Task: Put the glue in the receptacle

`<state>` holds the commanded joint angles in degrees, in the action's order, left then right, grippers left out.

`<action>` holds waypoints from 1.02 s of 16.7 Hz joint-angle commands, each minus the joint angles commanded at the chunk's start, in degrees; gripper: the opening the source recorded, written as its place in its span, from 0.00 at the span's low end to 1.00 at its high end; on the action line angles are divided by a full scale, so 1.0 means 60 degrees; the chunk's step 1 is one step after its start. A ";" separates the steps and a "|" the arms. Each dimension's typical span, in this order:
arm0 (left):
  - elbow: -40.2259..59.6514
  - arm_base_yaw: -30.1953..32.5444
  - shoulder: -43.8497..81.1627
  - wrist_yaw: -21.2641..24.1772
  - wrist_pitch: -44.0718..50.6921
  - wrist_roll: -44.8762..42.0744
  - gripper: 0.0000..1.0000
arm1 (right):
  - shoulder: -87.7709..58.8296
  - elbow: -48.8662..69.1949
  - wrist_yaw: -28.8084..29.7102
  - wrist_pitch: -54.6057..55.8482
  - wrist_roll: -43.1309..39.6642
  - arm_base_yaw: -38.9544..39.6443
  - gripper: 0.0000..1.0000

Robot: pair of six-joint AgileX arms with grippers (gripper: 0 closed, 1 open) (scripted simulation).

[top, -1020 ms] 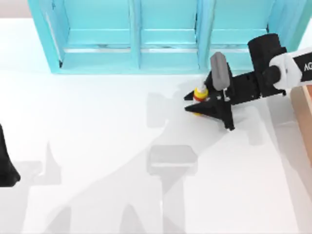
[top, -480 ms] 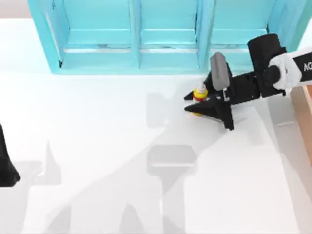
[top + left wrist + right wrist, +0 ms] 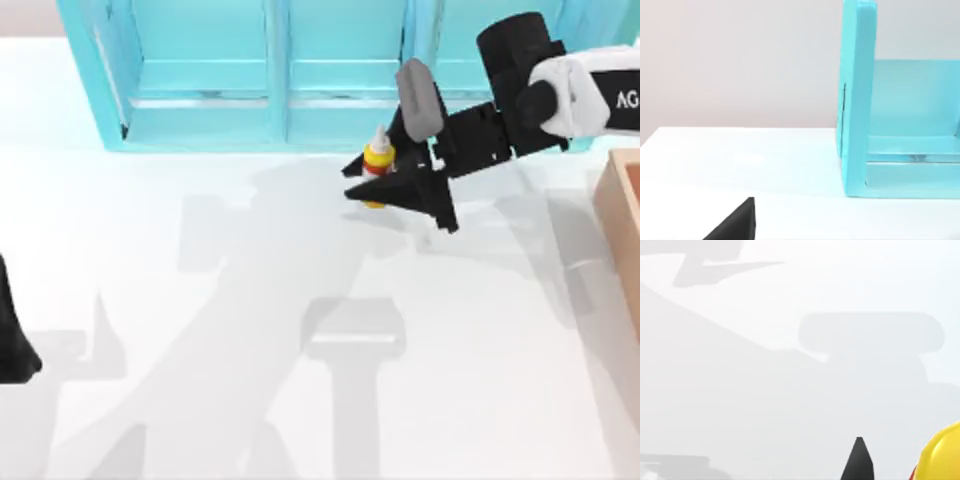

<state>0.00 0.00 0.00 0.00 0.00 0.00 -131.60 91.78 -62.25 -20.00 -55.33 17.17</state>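
while pinched in the right gripper jaws, glue upright, nozzle up, before turquoise shelf

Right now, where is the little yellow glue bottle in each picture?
Top view: the glue bottle stands upright between the right gripper's fingers, just in front of the blue shelf.
Left wrist view: no bottle here; the blue shelf's end wall is close by.
Right wrist view: the bottle's yellow body sits at the corner, beside a black fingertip.
Shared landmark: the white table.
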 joint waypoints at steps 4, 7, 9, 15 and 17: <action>0.0000 0.0000 0.0000 0.0000 0.0000 0.0000 1.00 | 0.0600 0.0192 -0.0039 -0.0907 -0.0403 -0.0669 0.00; 0.0000 0.0000 0.0000 0.0000 0.0000 0.0000 1.00 | 0.0636 0.0169 -0.0020 -0.1027 -0.0489 -0.0813 0.00; 0.0000 0.0000 0.0000 0.0000 0.0000 0.0000 1.00 | 0.0594 0.0181 -0.0020 -0.1013 -0.0471 -0.0777 0.00; 0.0000 0.0000 0.0000 0.0000 0.0000 0.0000 1.00 | 0.1095 -0.0467 -0.0229 -0.2012 -0.1816 -0.2289 0.00; 0.0000 0.0000 0.0000 0.0000 0.0000 0.0000 1.00 | 0.1519 -0.0995 -0.0329 -0.2717 -0.2794 -0.3557 0.00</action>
<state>0.00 0.00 0.00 0.00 0.00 0.00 -122.49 85.81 -64.22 -36.31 -72.09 -4.17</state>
